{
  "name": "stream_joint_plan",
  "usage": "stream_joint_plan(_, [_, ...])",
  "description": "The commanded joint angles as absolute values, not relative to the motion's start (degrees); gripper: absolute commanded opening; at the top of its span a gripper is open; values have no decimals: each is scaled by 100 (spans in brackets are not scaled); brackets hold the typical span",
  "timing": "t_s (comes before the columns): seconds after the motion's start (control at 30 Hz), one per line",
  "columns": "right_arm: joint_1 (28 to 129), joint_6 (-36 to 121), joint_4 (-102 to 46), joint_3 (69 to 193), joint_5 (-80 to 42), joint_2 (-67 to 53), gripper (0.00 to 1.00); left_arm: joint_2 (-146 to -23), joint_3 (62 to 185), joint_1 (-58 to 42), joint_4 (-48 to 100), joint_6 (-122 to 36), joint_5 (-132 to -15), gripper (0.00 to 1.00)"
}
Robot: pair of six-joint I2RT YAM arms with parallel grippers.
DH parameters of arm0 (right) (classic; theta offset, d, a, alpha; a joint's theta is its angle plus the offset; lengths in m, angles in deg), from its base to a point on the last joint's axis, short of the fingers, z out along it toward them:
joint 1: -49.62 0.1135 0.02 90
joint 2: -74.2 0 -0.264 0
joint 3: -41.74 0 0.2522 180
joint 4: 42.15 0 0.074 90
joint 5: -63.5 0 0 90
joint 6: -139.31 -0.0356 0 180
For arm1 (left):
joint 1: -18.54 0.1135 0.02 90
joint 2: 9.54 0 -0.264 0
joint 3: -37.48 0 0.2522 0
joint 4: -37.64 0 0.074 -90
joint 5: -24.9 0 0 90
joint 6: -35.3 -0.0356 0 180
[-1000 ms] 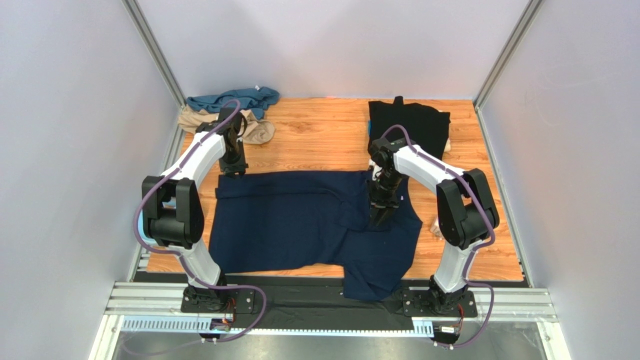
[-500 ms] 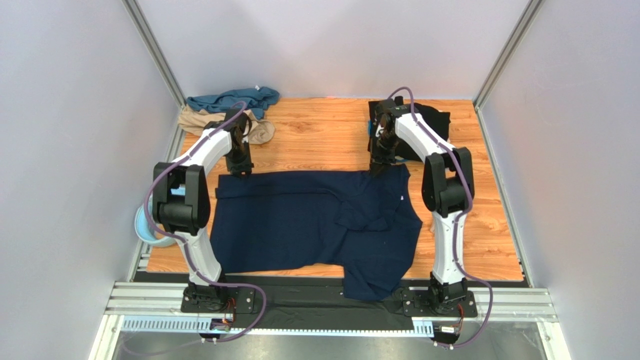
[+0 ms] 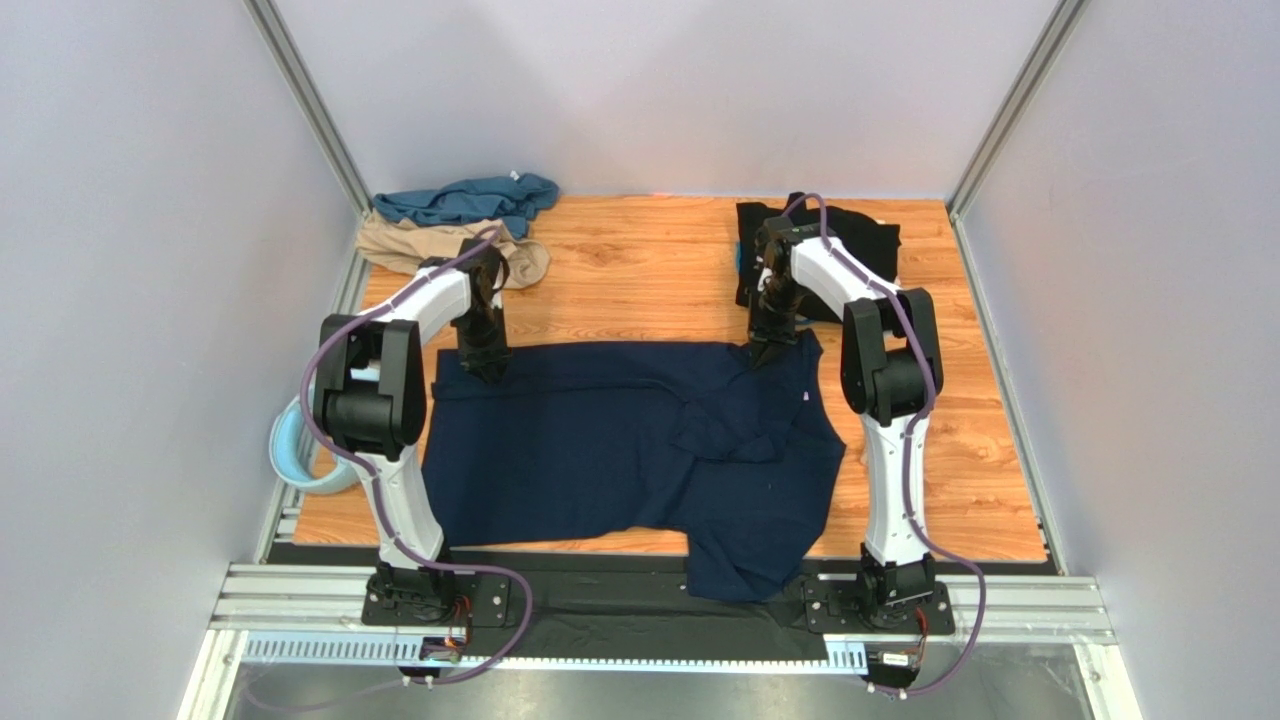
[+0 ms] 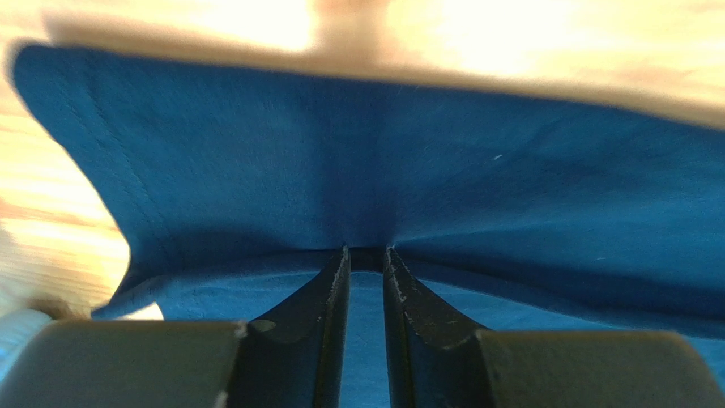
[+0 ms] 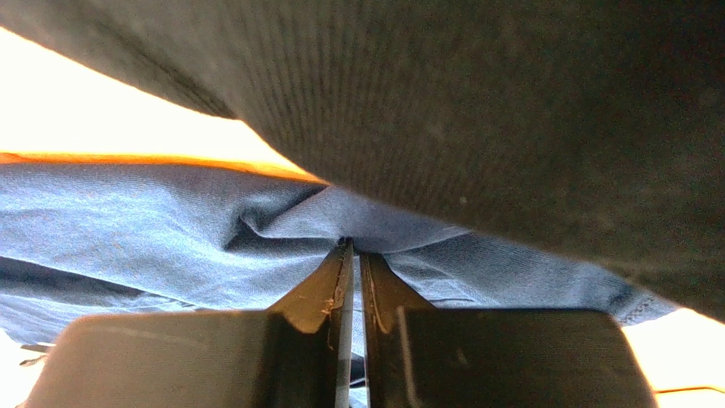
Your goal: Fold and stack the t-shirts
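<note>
The dark navy t-shirt (image 3: 601,443) lies spread across the middle of the table, with one sleeve hanging over the near edge. My left gripper (image 3: 484,360) is at its far left corner; in the left wrist view the left gripper (image 4: 366,251) is closing on a fold of the navy cloth (image 4: 425,170). My right gripper (image 3: 769,348) is at the shirt's far right edge, and the right wrist view shows the right gripper (image 5: 353,246) shut on a fold of the shirt (image 5: 128,221). The black t-shirt (image 3: 842,240) lies folded just behind it.
The teal t-shirt (image 3: 466,198) and the tan t-shirt (image 3: 428,240) lie crumpled at the back left corner. A pale blue ring (image 3: 301,450) sits off the table's left edge. Grey walls stand close on both sides. Dark cloth (image 5: 510,127) fills the top of the right wrist view.
My right arm has swung from the shirt's middle to its far right edge and its jaws have closed on the cloth. My left gripper has shifted slightly onto the far left corner.
</note>
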State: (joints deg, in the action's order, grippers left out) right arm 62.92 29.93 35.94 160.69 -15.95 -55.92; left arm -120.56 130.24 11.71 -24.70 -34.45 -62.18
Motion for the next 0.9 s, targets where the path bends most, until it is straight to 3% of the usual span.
stream_joint_plan(0.0, [6246, 3041, 3594, 15869, -1622, -5385, 6, -11738, 12806, 1107, -2507, -3501, -6246, 26])
stream_joint_plan(0.33, [6096, 2971, 3542, 15825, -1543, -5385, 1, -11062, 12077, 1072, -2499, -3562, -6132, 22])
stream_joint_plan(0.57, [5903, 2541, 3621, 15799, -1832, -5482, 17, -11176, 12146, 1107, -2858, -3756, -5561, 25])
stream_joint_plan(0.87, [5710, 2575, 3226, 15500, -1911, -4375, 18, -10806, 12638, 1143, -2754, -3703, -5692, 27])
